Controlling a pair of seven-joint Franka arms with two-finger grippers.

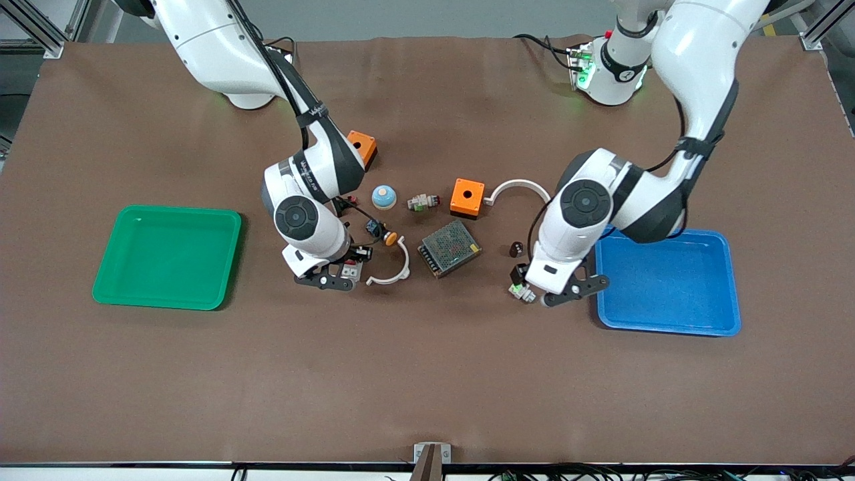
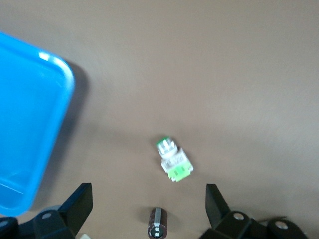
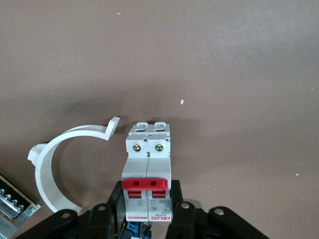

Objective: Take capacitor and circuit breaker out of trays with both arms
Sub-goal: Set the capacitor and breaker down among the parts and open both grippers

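The right gripper (image 1: 337, 275) is down near the table, between the green tray (image 1: 167, 257) and the grey mesh box (image 1: 449, 248). Its fingers are closed on the breaker (image 3: 148, 172), a white block with a red switch bar. In the front view most of the breaker (image 1: 349, 269) is hidden under the wrist. A white curved clip (image 3: 60, 164) lies just beside it, with one end reaching behind the gripper's finger in the right wrist view.

The left gripper (image 1: 558, 290) hangs beside the blue tray (image 1: 668, 321), its fingers spread wide with nothing between them. From the left wrist view the capacitor (image 2: 156, 223) lies on the table between the two fingertips, partly cut off at the frame's edge, and a small green-and-white switch part (image 2: 173, 161) lies near it. In the front view the capacitor (image 1: 516, 249) shows as a small dark stub just beside the arm, farther from the camera than the gripper. The fingers do not touch the table.
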